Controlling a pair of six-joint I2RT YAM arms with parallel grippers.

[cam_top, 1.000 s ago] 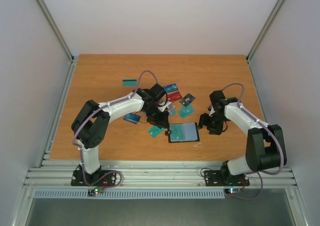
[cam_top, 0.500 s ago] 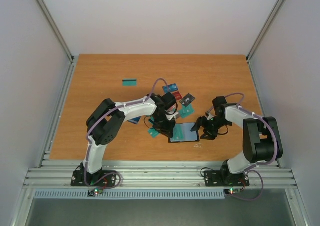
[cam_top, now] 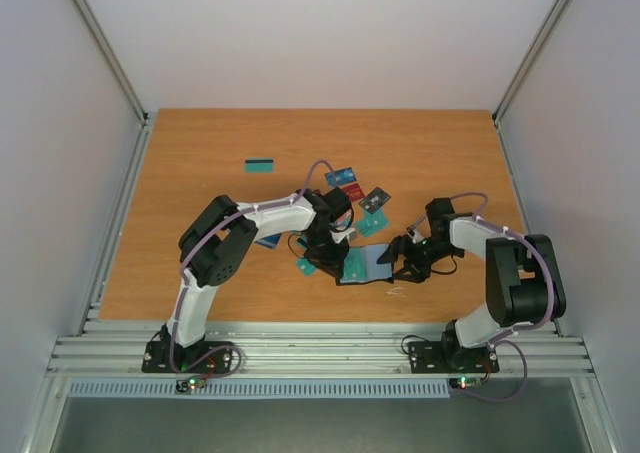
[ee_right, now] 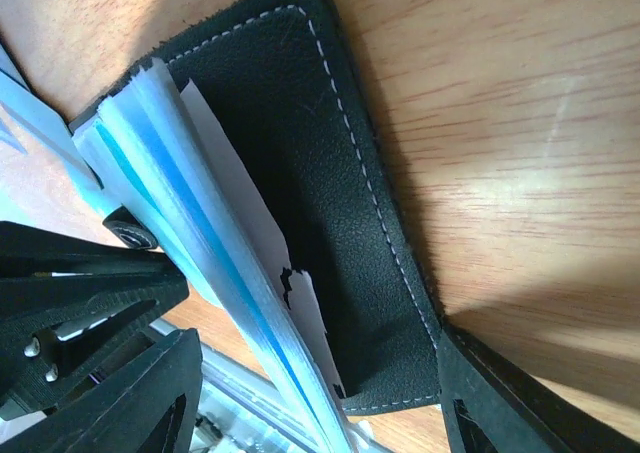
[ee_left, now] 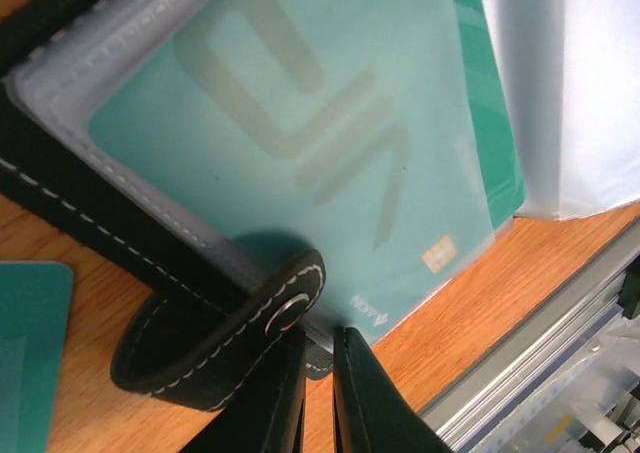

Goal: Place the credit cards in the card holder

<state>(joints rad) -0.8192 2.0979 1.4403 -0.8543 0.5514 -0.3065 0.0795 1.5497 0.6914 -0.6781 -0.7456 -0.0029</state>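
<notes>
The black card holder (cam_top: 368,266) lies open near the table's front, with its clear sleeves fanned up. My left gripper (cam_top: 336,257) is at its left edge. In the left wrist view the left gripper (ee_left: 320,373) is shut at the corner of the black holder, by a teal card (ee_left: 300,143) that lies mostly inside a clear sleeve, beside the holder's snap strap (ee_left: 220,338). My right gripper (cam_top: 397,264) is at the holder's right edge. In the right wrist view the right gripper (ee_right: 320,403) is part open, straddling the black cover (ee_right: 330,203) and the raised sleeves (ee_right: 190,213).
Loose cards lie behind the holder: a striped teal one (cam_top: 260,165), a blue one (cam_top: 340,176), a red one (cam_top: 350,191), a dark grey one (cam_top: 375,200) and teal ones (cam_top: 372,224), (cam_top: 307,266). The metal rail (cam_top: 320,348) runs along the front edge.
My left gripper has moved down onto the holder's left side. My right gripper has moved left to the holder's right edge. The sleeves now stand raised.
</notes>
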